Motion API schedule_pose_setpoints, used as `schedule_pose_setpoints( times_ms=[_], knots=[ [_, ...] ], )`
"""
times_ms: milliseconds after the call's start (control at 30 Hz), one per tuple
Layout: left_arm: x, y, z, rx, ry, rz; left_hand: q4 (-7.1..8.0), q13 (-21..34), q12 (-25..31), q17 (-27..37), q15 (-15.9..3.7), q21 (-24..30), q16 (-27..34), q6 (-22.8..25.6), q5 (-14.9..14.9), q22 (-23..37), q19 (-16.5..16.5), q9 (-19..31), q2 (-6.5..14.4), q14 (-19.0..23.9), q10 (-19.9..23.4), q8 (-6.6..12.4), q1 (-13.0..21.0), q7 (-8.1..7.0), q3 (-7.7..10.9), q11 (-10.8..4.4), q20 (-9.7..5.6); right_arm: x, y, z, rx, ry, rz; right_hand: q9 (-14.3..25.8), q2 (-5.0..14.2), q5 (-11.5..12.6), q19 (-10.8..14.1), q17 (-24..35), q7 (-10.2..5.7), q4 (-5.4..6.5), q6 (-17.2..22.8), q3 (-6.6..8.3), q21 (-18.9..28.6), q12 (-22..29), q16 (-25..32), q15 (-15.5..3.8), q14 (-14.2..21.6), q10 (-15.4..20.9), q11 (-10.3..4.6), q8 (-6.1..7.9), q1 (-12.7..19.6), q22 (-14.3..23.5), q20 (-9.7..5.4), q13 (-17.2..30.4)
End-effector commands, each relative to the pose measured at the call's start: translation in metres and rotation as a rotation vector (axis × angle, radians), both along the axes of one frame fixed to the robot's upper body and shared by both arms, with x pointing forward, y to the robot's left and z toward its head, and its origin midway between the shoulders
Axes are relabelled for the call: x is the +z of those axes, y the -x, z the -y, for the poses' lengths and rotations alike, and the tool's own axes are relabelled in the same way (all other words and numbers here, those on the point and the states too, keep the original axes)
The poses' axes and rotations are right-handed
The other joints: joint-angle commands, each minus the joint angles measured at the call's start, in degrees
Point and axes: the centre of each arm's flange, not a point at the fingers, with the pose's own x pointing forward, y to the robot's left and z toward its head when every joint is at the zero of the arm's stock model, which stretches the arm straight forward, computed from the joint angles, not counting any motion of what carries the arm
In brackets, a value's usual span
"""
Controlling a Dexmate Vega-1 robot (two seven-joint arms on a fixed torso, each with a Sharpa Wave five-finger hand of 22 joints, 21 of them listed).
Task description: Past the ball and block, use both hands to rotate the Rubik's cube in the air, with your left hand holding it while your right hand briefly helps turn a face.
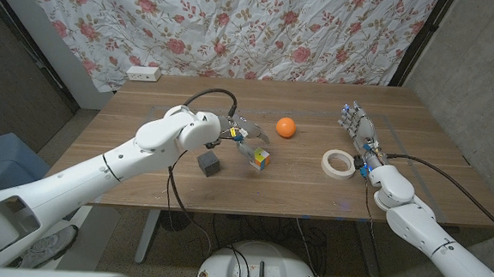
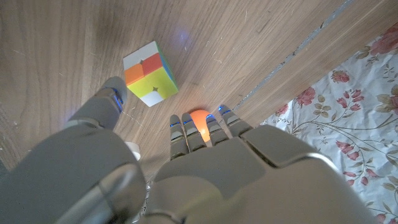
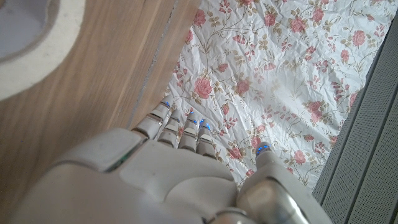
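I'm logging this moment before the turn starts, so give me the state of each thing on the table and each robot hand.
Rubik's cube: on the table, not lifted, not held.
Orange ball: resting on the table, free.
Gray block: on the table, free.
Tape roll: lying flat.
Left robot hand: open, above the cube.
Right robot hand: open, beside the tape roll.

On the brown wooden table [image 1: 313, 190] are an orange ball [image 1: 286, 127], a dark grey block [image 1: 208, 163], a multicoloured Rubik's cube [image 1: 262, 160] and a cream tape roll [image 1: 339, 164], before a red-rose curtain [image 1: 237, 26].
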Motion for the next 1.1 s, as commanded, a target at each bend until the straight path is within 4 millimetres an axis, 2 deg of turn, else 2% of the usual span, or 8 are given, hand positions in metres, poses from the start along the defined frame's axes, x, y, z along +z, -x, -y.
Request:
schedule_pose_setpoints(
  times_ms=[33,367,467,700,833,867,1000,1100],
  knots=[
    [-0.0111,-0.008,0.0048,-0.007,-0.033,0.025,0.24,0.3,0.1,0.3,-0.97,0.1,0.1,-0.5,-0.2,-0.1,-0.1,0.2,-0.1,-0.2,-0.3,0.02,0.9,-0.04,-0.05,-0.02,0.1,-0.0002,-0.002,0.0009,0.005,0.0,-0.005,0.1,0.63,0.3,0.0,-0.1,-0.05,-0.1,-0.1,0.37,0.3,0.4,0.3,-0.08,-0.1,-0.2,-0.28,-0.01,0.3,0.1,-0.26,0.2],
    [-0.0163,-0.0136,0.0069,-0.022,-0.033,0.028,0.27,0.3,0.4,0.3,-1.01,0.2,0.2,-0.5,-0.3,-0.1,-0.2,0.2,-0.3,0.1,0.4,0.18,1.7,0.08,-0.15,-0.03,0.27,-0.0023,-0.0031,0.0002,0.009,0.003,-0.012,0.1,0.64,0.3,0.0,-0.2,-0.31,-0.18,-0.3,0.4,0.3,0.4,0.4,-0.08,-0.2,-0.2,-0.23,-0.08,0.2,0.1,-0.23,0.2],
    [-0.0175,-0.0147,0.0072,-0.029,-0.031,0.031,0.3,0.4,1.0,0.3,-1.86,0.4,0.4,-0.4,-0.3,-0.1,0.0,0.2,-0.3,0.7,2.2,0.37,2.7,0.32,-0.2,-0.11,0.39,-0.0029,-0.0034,-0.0003,0.01,0.003,-0.014,0.1,0.63,0.3,0.0,-0.3,-0.42,-0.26,-0.3,0.43,0.4,0.4,0.4,-0.03,-0.2,-0.2,-0.21,-0.07,0.2,0.1,-0.24,0.2],
    [-0.0187,-0.0155,0.0092,-0.034,-0.03,0.034,0.32,0.4,1.5,0.3,-2.35,0.5,0.5,0.0,-0.2,-0.1,0.3,0.3,-0.2,1.5,3.7,0.61,3.9,0.23,-0.21,0.12,0.46,-0.0039,-0.0039,-0.0009,0.018,0.006,-0.021,0.1,0.67,0.3,0.0,-0.4,-0.91,-0.31,-0.6,0.44,0.3,0.4,0.4,0.24,-0.4,-0.5,-0.33,-0.17,0.2,0.1,-0.17,0.2],
    [-0.0183,-0.014,0.0097,-0.045,-0.021,0.054,0.3,0.5,1.7,0.3,-2.93,0.7,0.7,0.2,-0.1,-0.1,0.9,0.3,-0.1,2.5,4.7,0.71,4.9,0.37,-0.17,-0.38,0.5,-0.0049,-0.0045,-0.0014,0.022,0.003,-0.024,0.1,0.68,0.2,-0.1,-0.4,-1.08,-0.32,-0.7,0.42,0.3,0.4,0.4,0.11,-0.6,-0.5,-0.36,-0.17,0.1,0.1,-0.05,0.2],
    [-0.0182,-0.0134,0.0098,-0.048,-0.018,0.061,0.29,0.6,1.9,0.3,-3.02,0.7,0.8,0.5,-0.1,-0.1,1.1,0.3,-0.1,2.9,5.2,0.82,5.3,0.38,-0.18,-0.05,0.63,-0.0053,-0.0047,-0.0015,0.023,0.001,-0.025,0.1,0.66,0.2,-0.2,-0.4,-1.14,-0.33,-0.6,0.41,0.3,0.4,0.4,0.14,-0.5,-0.5,-0.36,-0.15,0.1,0.1,0.02,0.2],
    [-0.0183,-0.0123,0.0101,-0.058,-0.013,0.074,0.26,0.7,2.4,0.3,-3.96,0.8,1.0,3.2,-0.1,-0.1,2.1,0.3,-0.3,4.9,7.2,1.83,7.3,-0.28,-0.44,-0.28,0.49,-0.0067,-0.0048,-0.0021,0.023,-0.003,-0.027,0.1,0.67,0.2,-0.1,-0.4,-1.31,-0.41,-0.7,0.43,0.3,0.4,0.4,0.17,-0.6,-0.5,-0.48,-0.16,0.1,0.1,0.01,0.1],
    [-0.0181,-0.0116,0.0101,-0.058,-0.015,0.081,0.25,0.7,2.5,0.3,-4.34,0.9,1.1,4.5,-0.1,-0.1,2.6,0.4,-0.5,6.1,8.1,2.27,8.3,-0.17,-0.69,-0.6,0.43,-0.0073,-0.0046,-0.0022,0.022,-0.003,-0.03,0.1,0.7,0.2,-0.2,-0.5,-1.37,-0.47,-0.7,0.44,0.3,0.4,0.4,0.19,-0.6,-0.5,-0.48,-0.15,0.1,0.1,0.01,0.1]
  ],
)
